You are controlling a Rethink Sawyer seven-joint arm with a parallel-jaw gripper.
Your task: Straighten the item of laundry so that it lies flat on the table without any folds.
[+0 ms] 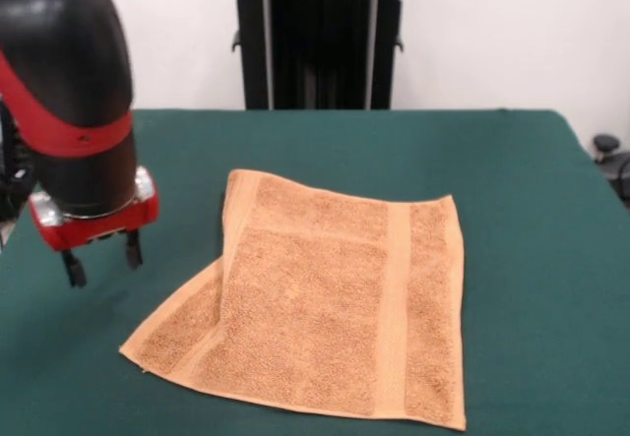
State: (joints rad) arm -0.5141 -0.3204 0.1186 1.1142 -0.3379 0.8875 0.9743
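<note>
Towel (pixel 335 308) on table (pixel 532 210), one side folded over itself. Gripper (pixel 102 260) beside towel, apart from it, fingers spread, holding nothing.

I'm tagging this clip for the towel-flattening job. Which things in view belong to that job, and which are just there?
Part of the job:
towel, one side folded over itself
table, green cover
gripper, open, hanging left of the towel and holding nothing

Just there:
black stand behind the table
dark object off the table's right edge, too cut off to name
</note>
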